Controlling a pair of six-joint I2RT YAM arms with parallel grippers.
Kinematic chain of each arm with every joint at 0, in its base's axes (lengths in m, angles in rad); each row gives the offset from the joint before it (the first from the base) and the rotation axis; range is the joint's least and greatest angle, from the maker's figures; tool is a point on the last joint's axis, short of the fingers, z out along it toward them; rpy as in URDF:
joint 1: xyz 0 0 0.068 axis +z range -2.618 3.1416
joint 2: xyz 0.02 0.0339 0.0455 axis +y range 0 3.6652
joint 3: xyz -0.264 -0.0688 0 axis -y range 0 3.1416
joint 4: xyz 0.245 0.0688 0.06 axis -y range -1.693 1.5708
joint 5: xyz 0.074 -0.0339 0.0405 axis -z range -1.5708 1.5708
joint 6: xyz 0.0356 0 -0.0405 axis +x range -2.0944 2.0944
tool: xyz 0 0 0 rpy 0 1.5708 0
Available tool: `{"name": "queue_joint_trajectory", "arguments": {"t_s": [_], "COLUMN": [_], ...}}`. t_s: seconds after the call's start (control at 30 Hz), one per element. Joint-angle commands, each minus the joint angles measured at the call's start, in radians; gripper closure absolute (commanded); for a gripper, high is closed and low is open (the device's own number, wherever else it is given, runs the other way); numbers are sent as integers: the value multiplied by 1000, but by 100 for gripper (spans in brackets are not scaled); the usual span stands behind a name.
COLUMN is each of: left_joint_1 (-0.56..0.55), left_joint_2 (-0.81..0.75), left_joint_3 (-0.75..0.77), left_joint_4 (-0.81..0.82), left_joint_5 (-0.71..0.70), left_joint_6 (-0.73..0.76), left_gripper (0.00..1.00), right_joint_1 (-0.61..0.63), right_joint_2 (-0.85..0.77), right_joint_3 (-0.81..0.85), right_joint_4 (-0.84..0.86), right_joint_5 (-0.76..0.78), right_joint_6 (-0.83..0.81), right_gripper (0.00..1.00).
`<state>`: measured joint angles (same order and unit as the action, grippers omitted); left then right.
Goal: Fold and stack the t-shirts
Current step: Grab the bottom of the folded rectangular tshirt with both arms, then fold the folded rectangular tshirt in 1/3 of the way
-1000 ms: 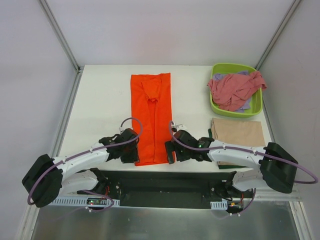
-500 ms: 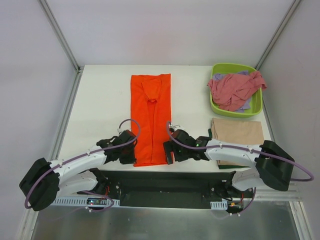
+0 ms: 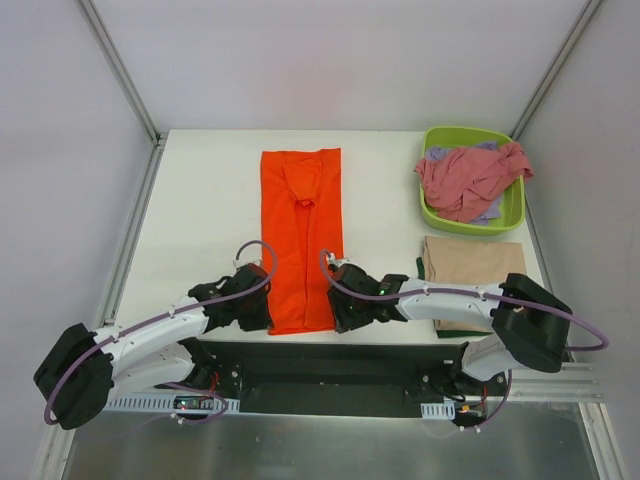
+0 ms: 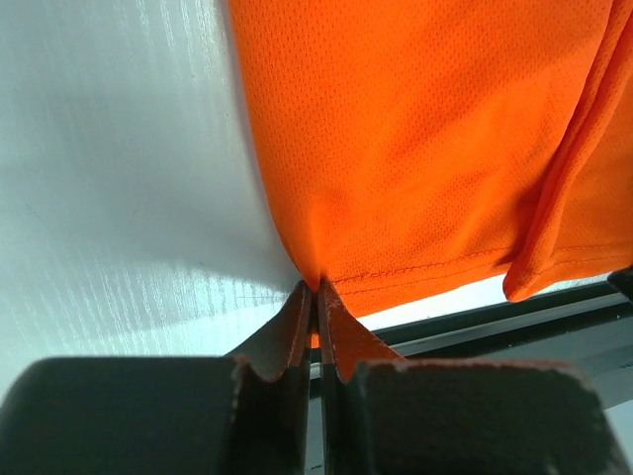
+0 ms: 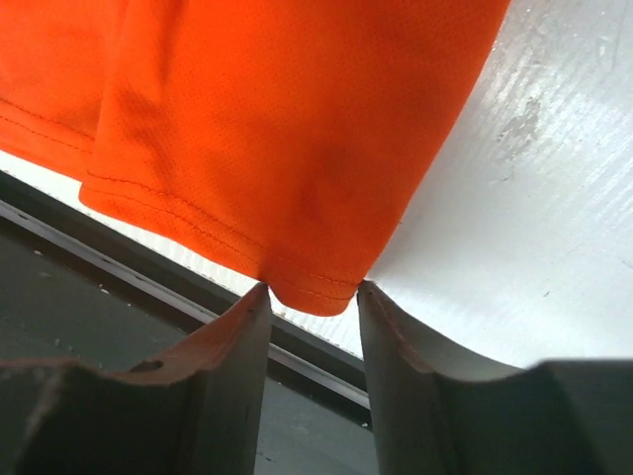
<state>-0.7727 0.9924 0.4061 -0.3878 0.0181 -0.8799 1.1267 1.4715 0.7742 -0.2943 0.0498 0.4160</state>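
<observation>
Orange t-shirt (image 3: 302,235), a long strip lying near-to-far on the counter (image 3: 200,200), hem nearest both arms; left hand (image 4: 316,297) pinches its near-left corner, right hand (image 5: 312,297) stands part-open astride the near-right corner.

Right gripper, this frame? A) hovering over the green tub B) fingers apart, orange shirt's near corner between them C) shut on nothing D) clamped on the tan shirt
B: the right wrist view shows the right gripper with fingers apart, the orange t-shirt corner between them.
</observation>
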Motion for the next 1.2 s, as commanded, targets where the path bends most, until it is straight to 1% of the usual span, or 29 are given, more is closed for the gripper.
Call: {"name": "queue_joint_trajectory", "arguments": {"t_s": [0.0, 0.13, 0.27, 0.33, 0.53, 0.63, 0.8, 0.9, 1.07, 1.17], "left_joint_1": [-5, -7, -10, -19, -89, -94, -94, -94, -94, -73], "left_joint_2": [-23, -52, -72, -92, -185, -218, -204, -186, -124, -77], "left_joint_3": [-39, -64, -75, -81, -84, -63, 25, 83, 194, 259], "left_joint_4": [-28, -28, -28, -28, -52, -69, -86, -85, -89, -89], "left_joint_5": [17, 42, 77, 111, 134, 123, 46, -39, -170, -248], "left_joint_6": [-16, -2, 19, 18, -25, -25, -37, -30, 4, 28], "left_gripper": [100, 100, 100, 100, 100, 100, 100, 100, 100, 100], "right_joint_1": [4, 4, 16, 33, 79, 82, 81, 68, -8, -53], "right_joint_2": [-10, -25, -43, -66, -169, -211, -258, -254, -197, -149], "right_joint_3": [-6, -47, -65, -75, -113, -105, -58, -1, 111, 190], "right_joint_4": [-26, -8, 20, 6, -16, -26, -40, -52, -43, -37], "right_joint_5": [32, 36, 13, 7, 5, 34, 142, 197, 197, 190], "right_joint_6": [35, 49, 43, 41, 73, 69, 17, -35, -121, -183], "right_gripper": [61, 73, 89, 93, 99, 99, 99, 99, 99, 99]}}
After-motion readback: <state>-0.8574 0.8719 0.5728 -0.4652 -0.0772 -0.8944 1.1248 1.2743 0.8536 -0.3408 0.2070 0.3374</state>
